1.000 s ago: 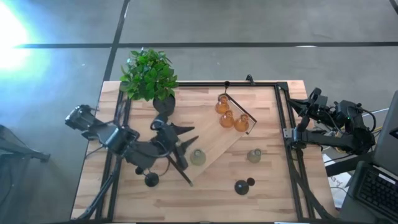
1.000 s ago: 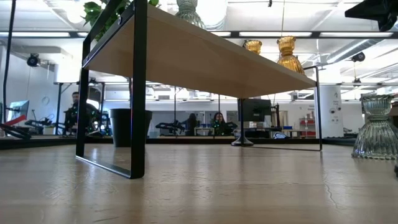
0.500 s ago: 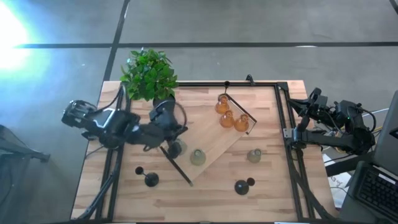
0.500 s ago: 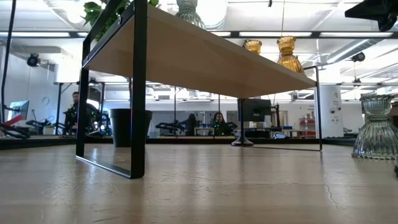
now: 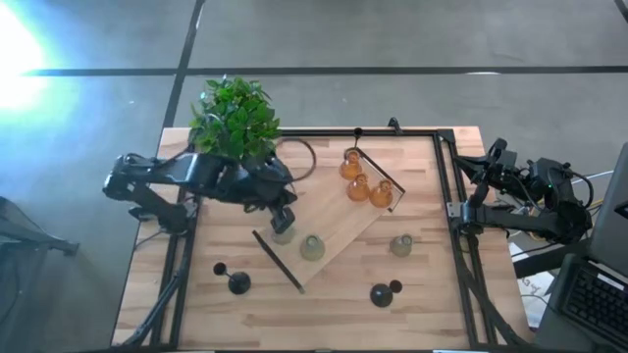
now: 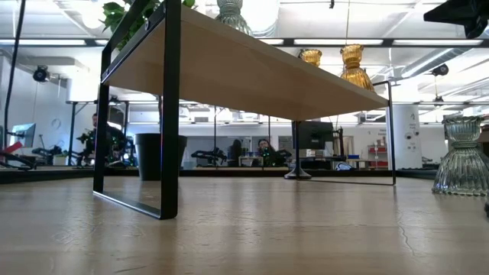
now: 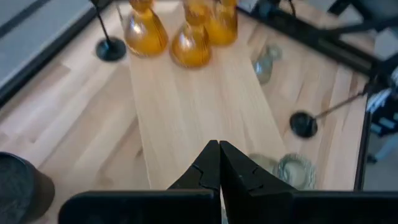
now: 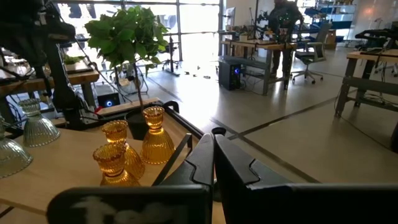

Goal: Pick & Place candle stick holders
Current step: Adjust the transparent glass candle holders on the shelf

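A raised wooden shelf [image 5: 339, 221] stands slantwise on the table. Three amber candle stick holders [image 5: 358, 186] stand at its far end, and two pale green ones [image 5: 283, 233] [image 5: 312, 247] at its near left end. A third pale green holder [image 5: 400, 245] and black stemmed holders [image 5: 238, 283] [image 5: 381, 294] rest on the table. My left gripper [image 5: 285, 218] hovers shut just beyond the leftmost green holder [image 7: 297, 172], with nothing between its fingers [image 7: 219, 160]. My right gripper [image 8: 213, 155] waits shut over the table's right edge [image 5: 488, 172].
A potted green plant [image 5: 234, 118] stands at the far left corner, right beside my left arm. A black frame [image 5: 446, 186] rims the table. In the low view the shelf's leg [image 6: 170, 114] stands in front, with a green holder [image 6: 461, 156] at right. People sit in the room behind.
My left gripper has shut its open fingers. It has drawn back from the shelf's near left end toward the far edge and the plant, the arm swinging with it. A pale green holder now shows standing alone where the gripper was.
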`<action>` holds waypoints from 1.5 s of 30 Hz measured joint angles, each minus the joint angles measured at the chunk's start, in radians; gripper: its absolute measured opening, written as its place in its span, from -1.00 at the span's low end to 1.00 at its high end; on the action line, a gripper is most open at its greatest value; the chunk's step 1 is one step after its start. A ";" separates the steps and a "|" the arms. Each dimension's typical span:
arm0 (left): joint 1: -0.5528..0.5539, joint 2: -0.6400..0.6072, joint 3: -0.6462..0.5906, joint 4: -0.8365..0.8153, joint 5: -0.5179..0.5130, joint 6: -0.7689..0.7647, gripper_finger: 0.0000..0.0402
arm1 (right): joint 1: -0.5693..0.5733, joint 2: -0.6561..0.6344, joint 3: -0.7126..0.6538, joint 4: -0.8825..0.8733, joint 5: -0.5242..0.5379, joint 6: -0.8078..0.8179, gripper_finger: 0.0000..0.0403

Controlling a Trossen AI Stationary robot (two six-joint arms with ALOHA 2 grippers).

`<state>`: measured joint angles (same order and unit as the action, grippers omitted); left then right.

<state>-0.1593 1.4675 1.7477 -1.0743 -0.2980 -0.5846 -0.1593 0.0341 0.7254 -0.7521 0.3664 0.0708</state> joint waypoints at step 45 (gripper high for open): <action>0.005 0.103 -0.082 -0.037 0.184 -0.008 -1.00 | 0.000 0.000 0.000 0.000 0.000 0.000 -0.96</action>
<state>-0.1547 1.5702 1.6658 -1.1110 -0.1139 -0.5929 -0.1593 0.0341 0.7256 -0.7525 0.3668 0.0708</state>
